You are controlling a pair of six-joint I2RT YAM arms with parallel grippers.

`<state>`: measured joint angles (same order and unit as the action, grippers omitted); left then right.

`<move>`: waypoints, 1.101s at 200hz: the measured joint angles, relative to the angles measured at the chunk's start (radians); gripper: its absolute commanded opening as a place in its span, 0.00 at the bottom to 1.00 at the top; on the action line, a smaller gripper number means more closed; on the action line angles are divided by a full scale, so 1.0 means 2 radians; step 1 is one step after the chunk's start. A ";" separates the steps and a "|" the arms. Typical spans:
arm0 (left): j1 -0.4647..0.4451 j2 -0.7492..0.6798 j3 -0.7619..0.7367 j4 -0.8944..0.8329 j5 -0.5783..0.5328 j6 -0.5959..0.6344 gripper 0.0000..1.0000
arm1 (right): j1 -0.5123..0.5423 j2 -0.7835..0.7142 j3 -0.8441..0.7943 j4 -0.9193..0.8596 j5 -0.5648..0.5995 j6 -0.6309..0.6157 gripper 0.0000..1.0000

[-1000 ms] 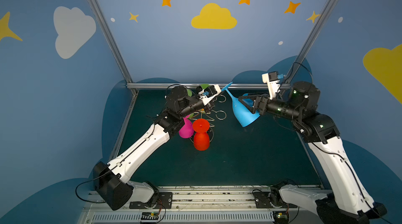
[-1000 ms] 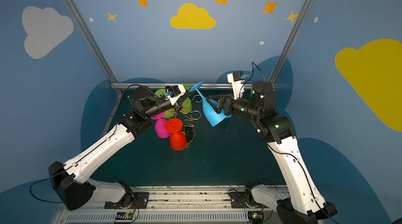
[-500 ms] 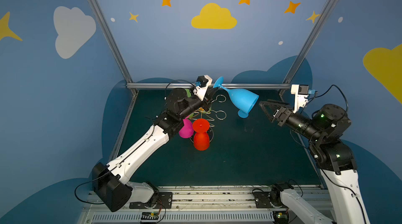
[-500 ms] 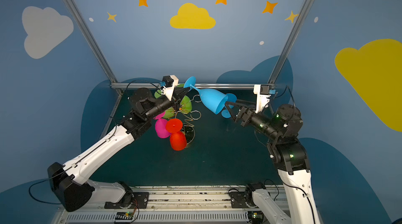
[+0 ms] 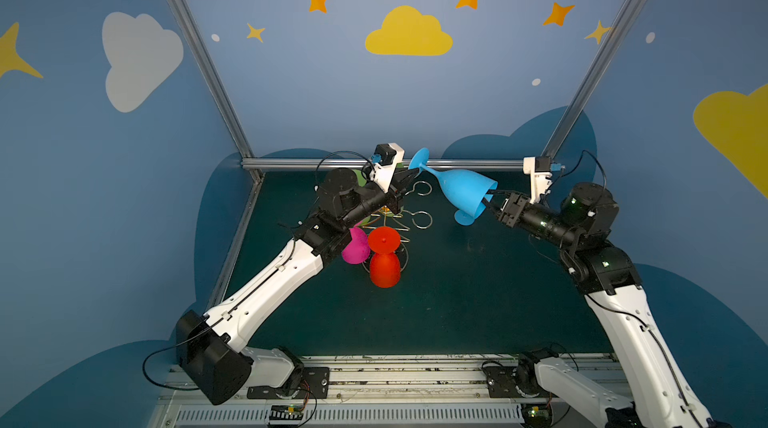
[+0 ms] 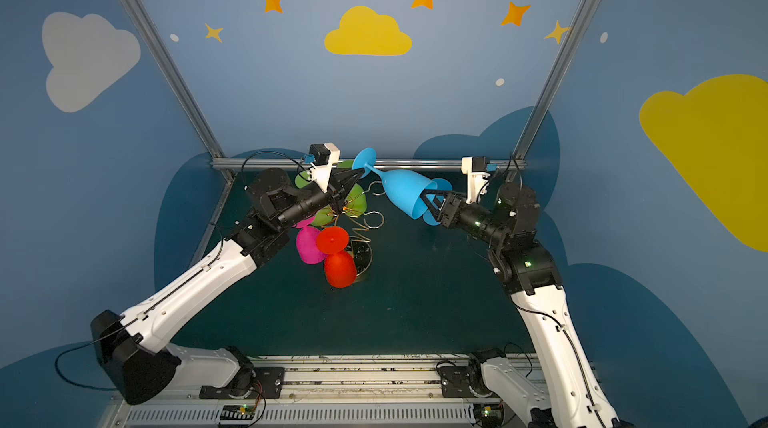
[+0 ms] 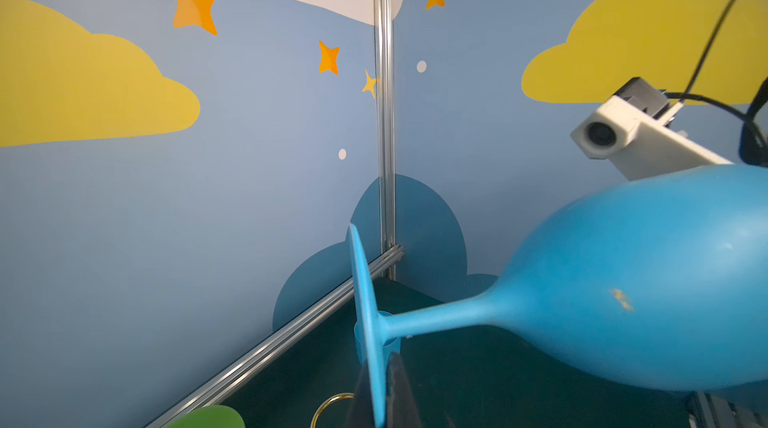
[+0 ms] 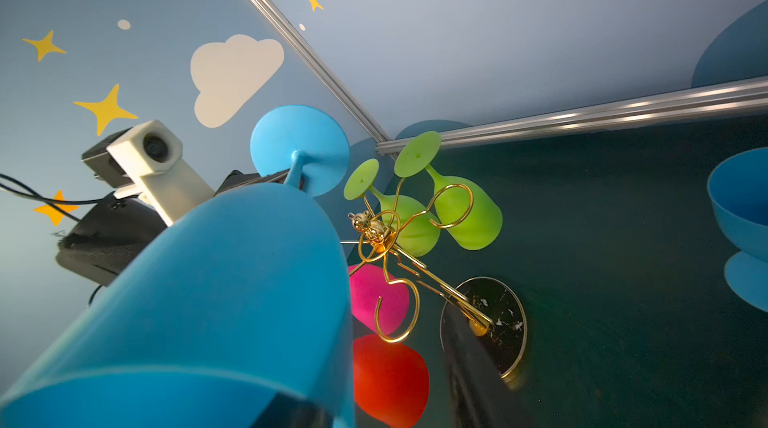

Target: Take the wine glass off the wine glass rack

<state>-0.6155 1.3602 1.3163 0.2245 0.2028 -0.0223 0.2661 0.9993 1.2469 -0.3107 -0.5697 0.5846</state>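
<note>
Right wrist: looped gold wire rack (image 8: 374, 230), smooth blue wine glass (image 8: 232, 280).

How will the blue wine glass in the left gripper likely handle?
The blue wine glass looks opaque plastic: probably light, stiff, not brittle. The left gripper pinches only its thin foot, so it may pivot. Laid down, the round bowl would likely roll.

The dark green table (image 5: 457, 313) is carrying the wine glass rack (image 8: 376, 232), which is standing on its round dark base (image 8: 498, 322) left of the middle, toward the back. Well apart from it, over to the right, a blue wine glass (image 8: 739, 205) is standing upright, foot resting on the surface.
</note>
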 measured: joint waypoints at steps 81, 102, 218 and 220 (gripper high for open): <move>0.003 -0.002 -0.002 -0.005 -0.008 -0.001 0.68 | 0.004 0.012 0.033 -0.008 0.020 -0.001 0.00; 0.006 -0.011 -0.006 -0.008 -0.022 -0.002 0.79 | -0.006 0.006 0.061 -0.044 0.049 -0.021 0.00; 0.140 -0.146 -0.056 -0.041 -0.051 -0.062 0.99 | -0.018 -0.030 0.134 -0.394 0.261 -0.166 0.00; 0.142 -0.149 -0.059 -0.041 -0.051 -0.063 0.99 | -0.018 -0.026 0.135 -0.400 0.266 -0.168 0.00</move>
<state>-0.3313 1.0622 1.1992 0.1421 0.1001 -0.1490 0.2302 0.9478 1.5169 -1.1099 -0.0372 0.2481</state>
